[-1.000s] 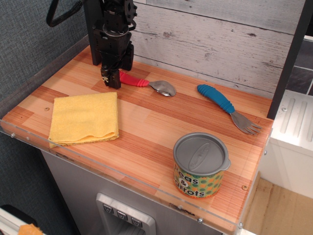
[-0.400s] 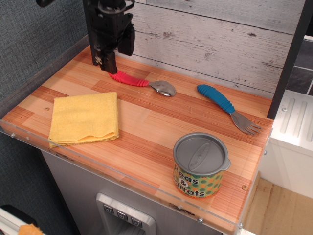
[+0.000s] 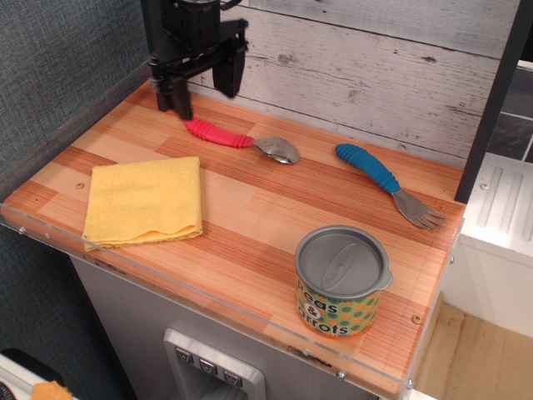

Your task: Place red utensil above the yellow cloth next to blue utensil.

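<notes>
On striped wood beyond the square yellow cloth (image 3: 144, 202): one ribbed red spoon (image 3: 240, 140); at three o'clock of the cloth: one ribbed blue fork (image 3: 388, 184); gripper (image 3: 202, 93) jaws apart, empty.

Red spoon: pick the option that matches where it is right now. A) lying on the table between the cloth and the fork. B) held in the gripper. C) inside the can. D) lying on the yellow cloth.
A: the red spoon lies flat on the table, beyond the cloth and left of the fork, while the open gripper hangs above its handle end without touching it.
</notes>
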{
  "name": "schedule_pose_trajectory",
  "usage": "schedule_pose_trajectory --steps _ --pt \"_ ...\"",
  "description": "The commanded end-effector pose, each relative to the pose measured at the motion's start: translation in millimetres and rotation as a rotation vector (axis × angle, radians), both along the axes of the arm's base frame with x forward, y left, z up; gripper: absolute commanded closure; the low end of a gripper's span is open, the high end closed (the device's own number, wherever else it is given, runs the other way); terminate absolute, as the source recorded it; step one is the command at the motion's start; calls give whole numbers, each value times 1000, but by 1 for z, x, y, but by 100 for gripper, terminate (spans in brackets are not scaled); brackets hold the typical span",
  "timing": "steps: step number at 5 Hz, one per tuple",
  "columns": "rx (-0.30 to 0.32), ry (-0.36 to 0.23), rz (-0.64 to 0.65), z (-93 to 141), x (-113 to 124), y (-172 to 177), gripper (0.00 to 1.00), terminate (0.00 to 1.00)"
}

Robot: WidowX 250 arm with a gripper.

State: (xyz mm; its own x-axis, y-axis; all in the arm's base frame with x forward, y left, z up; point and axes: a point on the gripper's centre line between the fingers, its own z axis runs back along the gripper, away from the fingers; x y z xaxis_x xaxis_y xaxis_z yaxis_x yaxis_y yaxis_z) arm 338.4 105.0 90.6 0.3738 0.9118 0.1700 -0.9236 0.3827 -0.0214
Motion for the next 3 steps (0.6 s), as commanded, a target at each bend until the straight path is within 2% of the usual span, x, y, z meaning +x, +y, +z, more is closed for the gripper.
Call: schedule_pose_trajectory --steps 1,2,3 --pt "-19 1 -284 28 -59 -16 0 0" --pt "10 -6 -383 26 -67 -45 0 0" --pt "11 -12 -533 18 -69 -92 0 100"
